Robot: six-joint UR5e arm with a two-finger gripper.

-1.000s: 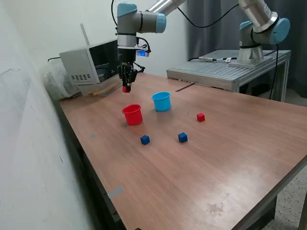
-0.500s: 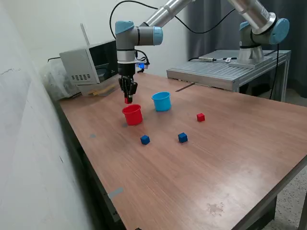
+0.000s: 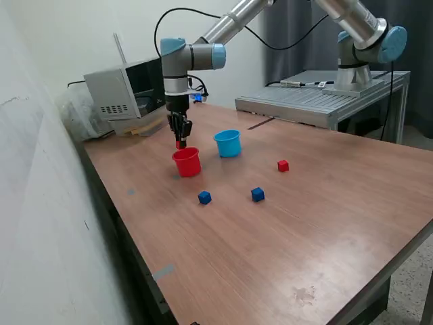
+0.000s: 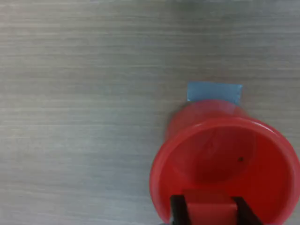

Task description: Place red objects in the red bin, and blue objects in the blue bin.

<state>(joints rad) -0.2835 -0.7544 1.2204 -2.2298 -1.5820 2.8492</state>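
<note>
My gripper [image 3: 180, 141] is shut on a small red cube [image 4: 208, 204] and holds it just above the mouth of the red cup [image 3: 187, 162]. In the wrist view the cube sits between my two dark fingers [image 4: 177, 211] over the red cup's open inside [image 4: 225, 168], which looks empty. The light blue cup [image 3: 228, 143] stands just to the exterior view's right of the red cup. A second red cube [image 3: 283, 165] lies further right. Two dark blue cubes [image 3: 204, 197] [image 3: 257, 194] lie on the table nearer the camera.
A wooden table [image 3: 318, 223] holds everything. A grey box-like device [image 3: 125, 91] stands at the back left. A metal bench [image 3: 318, 101] carries a second arm [image 3: 365, 47] at the back right. A piece of blue tape [image 4: 214, 92] lies beside the red cup.
My gripper has come down with the red cube, from well above the table to just over the red cup's mouth.
</note>
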